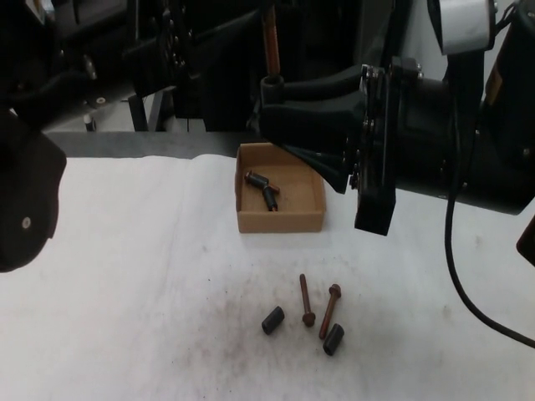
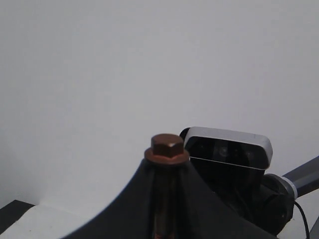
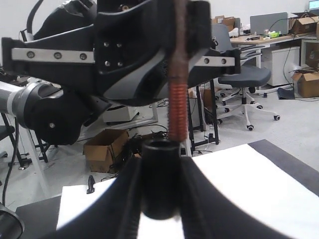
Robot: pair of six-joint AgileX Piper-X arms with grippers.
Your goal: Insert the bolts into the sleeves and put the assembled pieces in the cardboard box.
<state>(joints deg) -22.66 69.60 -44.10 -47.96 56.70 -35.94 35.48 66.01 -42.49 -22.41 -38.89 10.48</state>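
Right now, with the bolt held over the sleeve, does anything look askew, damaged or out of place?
Only the white cloth: a dark smudge spreads around the loose bolts and sleeves, likely grime. The held bolt stands upright just above the sleeve in the right gripper.

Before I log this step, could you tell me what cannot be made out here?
- Right wrist view: the inside of the sleeve; the sleeve's rim hides it.
- Left wrist view: the bolt's shank, hidden inside the left gripper.
- High view: the cardboard box far corner, behind an arm.
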